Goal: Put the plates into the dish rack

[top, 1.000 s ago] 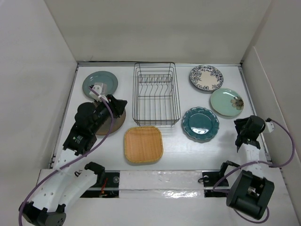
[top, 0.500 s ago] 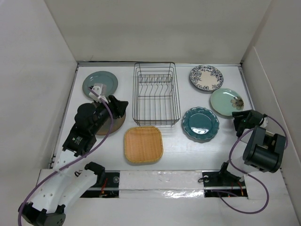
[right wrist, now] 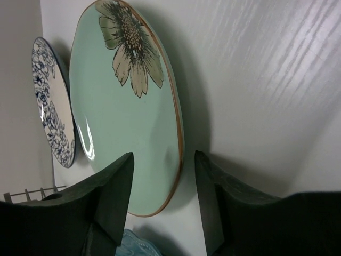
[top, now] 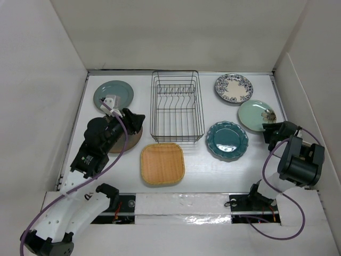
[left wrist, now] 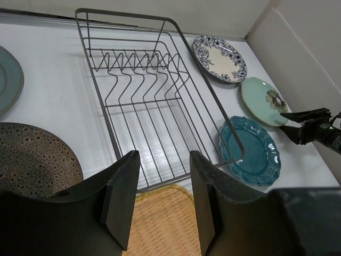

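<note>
The black wire dish rack stands empty at the middle back. Around it lie the grey-teal plate, the brown plate partly under my left arm, the orange-tan square plate, the dark teal scalloped plate, the floral-rimmed white plate and the pale mint plate. My left gripper is open and empty above the brown plate, by the rack's left side. My right gripper is open, its jaws straddling the near rim of the mint plate without closing on it.
White walls enclose the table on three sides; the right wall runs close behind the right arm. The rack fills the left wrist view, with the square plate below the fingers.
My right arm has swung down and forward, bringing its open gripper to the near edge of the mint plate. My left arm has hardly moved.
</note>
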`<state>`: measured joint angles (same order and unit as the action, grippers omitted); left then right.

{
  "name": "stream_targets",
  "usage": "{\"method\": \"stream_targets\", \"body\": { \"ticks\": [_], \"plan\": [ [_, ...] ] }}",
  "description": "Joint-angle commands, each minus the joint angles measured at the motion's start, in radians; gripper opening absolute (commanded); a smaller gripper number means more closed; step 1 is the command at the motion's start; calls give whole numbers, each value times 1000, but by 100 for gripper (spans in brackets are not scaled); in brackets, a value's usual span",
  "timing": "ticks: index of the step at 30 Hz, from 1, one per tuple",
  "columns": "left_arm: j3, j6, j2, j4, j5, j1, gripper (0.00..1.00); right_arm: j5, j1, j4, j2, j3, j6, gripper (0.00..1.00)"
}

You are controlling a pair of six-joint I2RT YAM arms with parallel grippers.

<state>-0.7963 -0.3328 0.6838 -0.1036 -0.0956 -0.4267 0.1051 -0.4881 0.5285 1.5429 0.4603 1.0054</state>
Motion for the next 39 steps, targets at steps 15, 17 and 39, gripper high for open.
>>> {"method": "stream_targets", "body": {
  "ticks": [15, 17, 39],
  "plan": [
    [-15, 11, 2, 36, 30, -6, 39, 48, 29, -59, 28, 86, 41, 24],
    [-17, 12, 3, 36, 30, -6, 39, 42, 29, -53, 5, 60, 55, 14],
    [-11, 5, 14, 50, -3, -18, 39, 31, -109, -260, -370, -137, -166, 51]
  ]
}}
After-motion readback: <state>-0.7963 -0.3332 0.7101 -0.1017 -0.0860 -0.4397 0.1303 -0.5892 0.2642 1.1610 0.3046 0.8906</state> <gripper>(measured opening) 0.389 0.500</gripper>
